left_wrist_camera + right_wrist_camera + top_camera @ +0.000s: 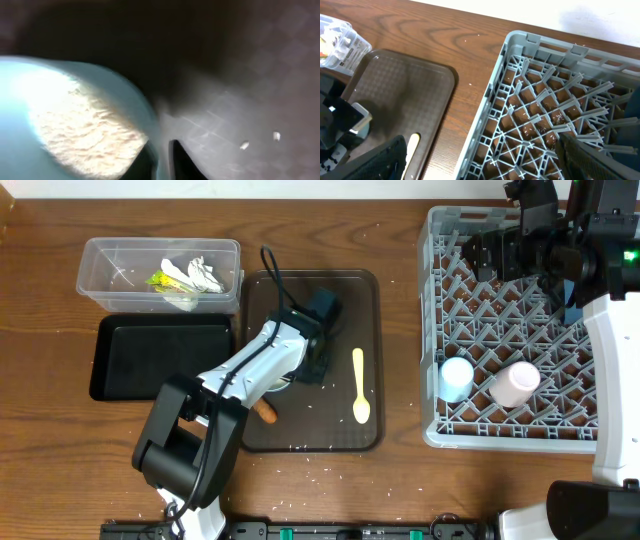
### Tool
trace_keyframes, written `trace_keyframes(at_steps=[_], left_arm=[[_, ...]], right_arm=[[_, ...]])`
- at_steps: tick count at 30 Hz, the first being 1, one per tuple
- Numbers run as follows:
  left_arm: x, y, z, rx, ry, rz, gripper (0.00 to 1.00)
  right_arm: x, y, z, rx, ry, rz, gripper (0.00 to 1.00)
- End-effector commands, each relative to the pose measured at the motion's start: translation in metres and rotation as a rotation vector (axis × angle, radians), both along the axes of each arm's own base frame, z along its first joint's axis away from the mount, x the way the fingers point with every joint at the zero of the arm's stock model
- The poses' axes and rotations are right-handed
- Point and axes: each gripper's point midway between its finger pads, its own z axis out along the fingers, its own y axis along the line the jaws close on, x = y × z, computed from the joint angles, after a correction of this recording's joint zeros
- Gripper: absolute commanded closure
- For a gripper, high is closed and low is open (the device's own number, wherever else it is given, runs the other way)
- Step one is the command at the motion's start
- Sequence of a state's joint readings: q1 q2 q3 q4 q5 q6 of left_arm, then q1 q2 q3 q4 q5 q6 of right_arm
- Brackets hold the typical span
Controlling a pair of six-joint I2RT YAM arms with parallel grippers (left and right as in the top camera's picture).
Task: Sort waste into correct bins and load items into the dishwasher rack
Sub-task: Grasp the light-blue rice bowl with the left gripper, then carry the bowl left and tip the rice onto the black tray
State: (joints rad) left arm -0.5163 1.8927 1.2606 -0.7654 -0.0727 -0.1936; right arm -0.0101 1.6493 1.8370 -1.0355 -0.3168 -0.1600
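**Sorting partly done.** Tissue (205, 275) and yellow-green scraps (160, 279) lay in the clear tub (100, 260), upper left. The light blue cup (456, 377) and pink cup (514, 383) stood in the rack (432, 330), lower right. Spoon (360, 385), carrot-like stick (266, 412) and rice grains (296, 447) lay unsorted on the brown tray (350, 310), centre. The right gripper (480, 150) gaped empty over the rack. The left gripper (318, 350) hung low over the tray, nearly closed. Its blurred wrist view showed what seemed a light blue bowl (75, 125).

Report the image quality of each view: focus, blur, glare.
Overhead: sharp, evenly lit across the brown wooden table. Left wrist: smeared by blur, a glaring bright patch on a pale rounded surface, darkness above. Right wrist: large grey lattice dishwasher rack crisp; its own dark fingers soft.
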Motion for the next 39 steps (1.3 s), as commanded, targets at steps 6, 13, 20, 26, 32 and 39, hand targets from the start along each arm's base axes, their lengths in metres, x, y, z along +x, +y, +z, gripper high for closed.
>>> trace_keyframes(at_steps=[6, 13, 20, 26, 32, 39], left_arm=[[0.012, 0.008, 0.014, 0.040, -0.068, 0.089, 0.94], [0.017, 0.007, 0.069, -0.092, -0.115, 0.176, 0.94], [0.020, 0.053, 0.124, -0.252, -0.168, 0.332, 0.94], [0.025, 0.107, 0.134, -0.350, -0.159, 0.448, 0.94], [0.026, 0.145, 0.136, -0.540, -0.131, 0.506, 0.94], [0.029, 0.181, 0.154, -0.773, -0.191, 0.533, 0.94]], right_arm=[[0.001, 0.001, -0.005, 0.006, 0.018, -0.012, 0.07], [0.002, -0.001, -0.005, -0.004, 0.018, -0.021, 0.07], [0.002, -0.005, -0.007, -0.019, 0.021, -0.034, 0.09], [0.000, -0.004, -0.008, -0.019, 0.030, -0.033, 0.09], [-0.003, -0.005, -0.011, -0.020, 0.049, -0.034, 0.09], [-0.003, -0.005, -0.011, -0.020, 0.048, -0.034, 0.08]])
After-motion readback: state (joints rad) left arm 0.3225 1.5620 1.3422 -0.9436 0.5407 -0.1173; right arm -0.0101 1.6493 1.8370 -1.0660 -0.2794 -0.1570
